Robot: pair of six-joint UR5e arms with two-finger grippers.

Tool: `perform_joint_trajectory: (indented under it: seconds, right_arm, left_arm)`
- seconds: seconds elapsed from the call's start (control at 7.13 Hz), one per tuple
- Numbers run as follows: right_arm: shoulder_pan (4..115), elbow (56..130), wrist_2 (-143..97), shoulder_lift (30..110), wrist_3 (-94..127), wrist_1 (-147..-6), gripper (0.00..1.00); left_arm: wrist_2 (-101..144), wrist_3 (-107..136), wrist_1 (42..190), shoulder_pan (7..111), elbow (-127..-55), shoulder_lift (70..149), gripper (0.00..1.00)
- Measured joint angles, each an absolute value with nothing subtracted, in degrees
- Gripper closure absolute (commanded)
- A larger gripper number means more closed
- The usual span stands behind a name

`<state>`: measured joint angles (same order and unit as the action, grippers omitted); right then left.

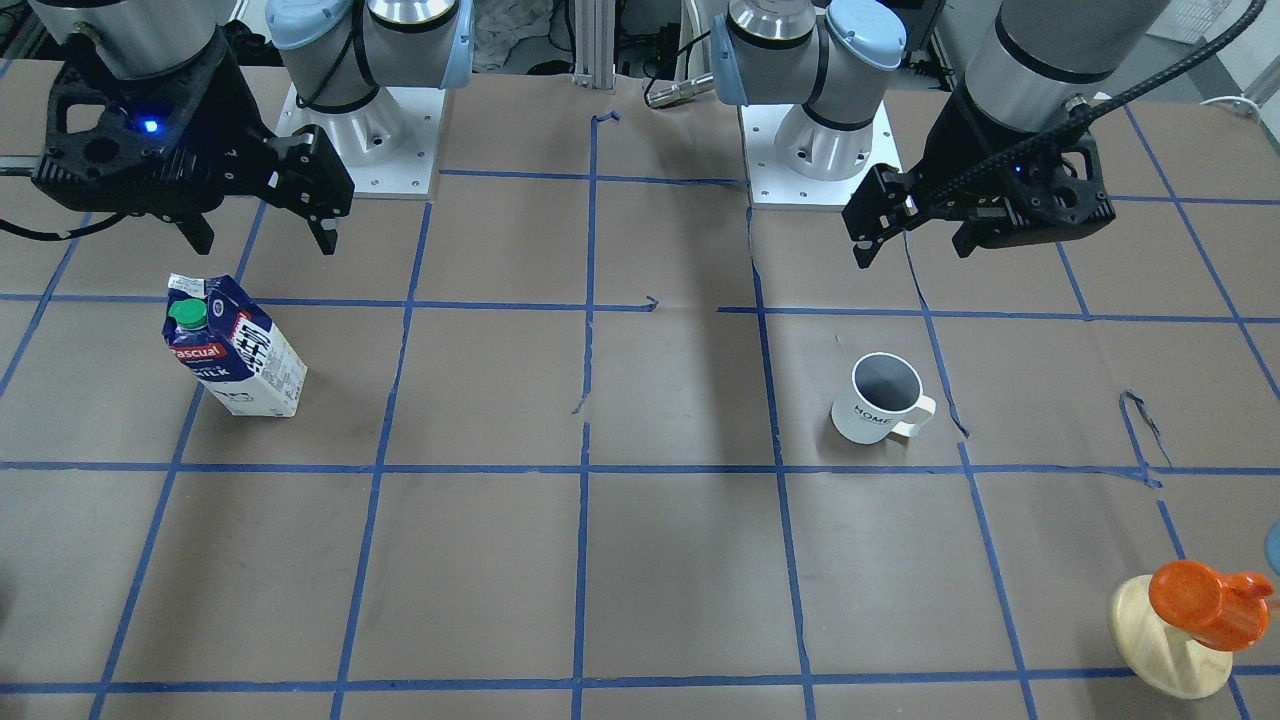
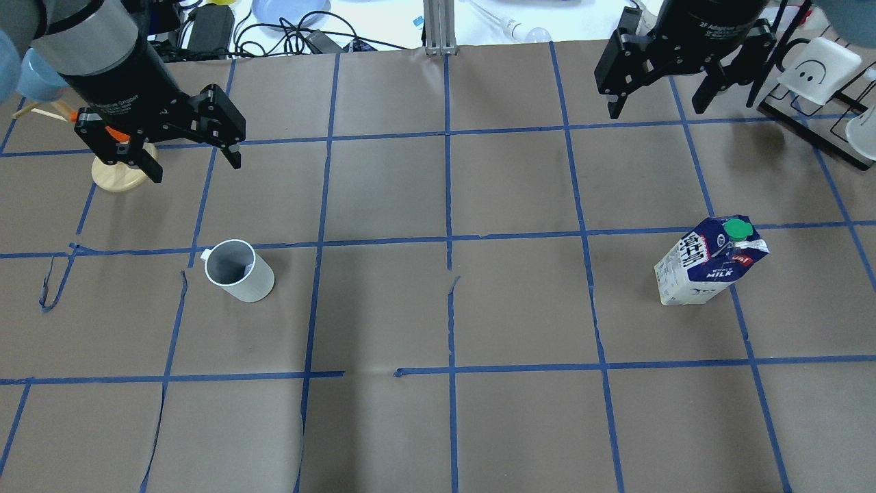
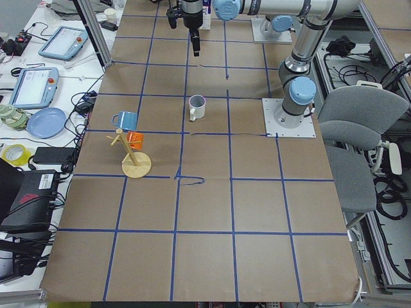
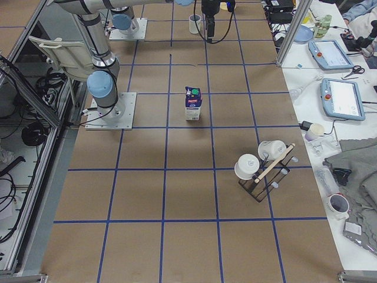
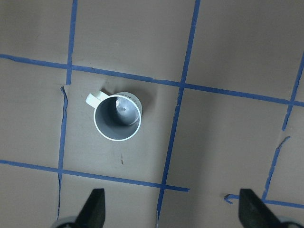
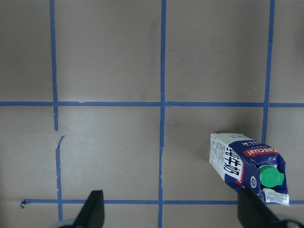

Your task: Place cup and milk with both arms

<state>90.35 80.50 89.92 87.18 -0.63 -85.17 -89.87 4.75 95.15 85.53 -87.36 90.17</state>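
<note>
You have brown paper (image 2: pixel 513 205) gridded with blue tape (image 2: pixel 448 205) over the table, and tablets (image 3: pixel 32 86) along its far edge. The cup (image 2: pixel 239 270) stands on the robot's left half and the milk (image 2: pixel 708 263) on its right, well apart. The left gripper (image 2: pixel 195 164) and right gripper (image 2: pixel 657 109) hover spread, holding nothing. Only the front view shows you the cup's "HOME" lettering (image 1: pixel 873 410).
</note>
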Motion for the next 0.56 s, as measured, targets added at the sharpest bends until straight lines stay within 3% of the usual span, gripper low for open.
perform_joint_trajectory:
  seconds: [0.56]
  right_arm:
    - [90.35,80.51,89.93,87.19,-0.61,-85.09,0.0]
  left_arm:
    - [-90.1,4.79,93.77,80.98,-91.47,90.97,0.0]
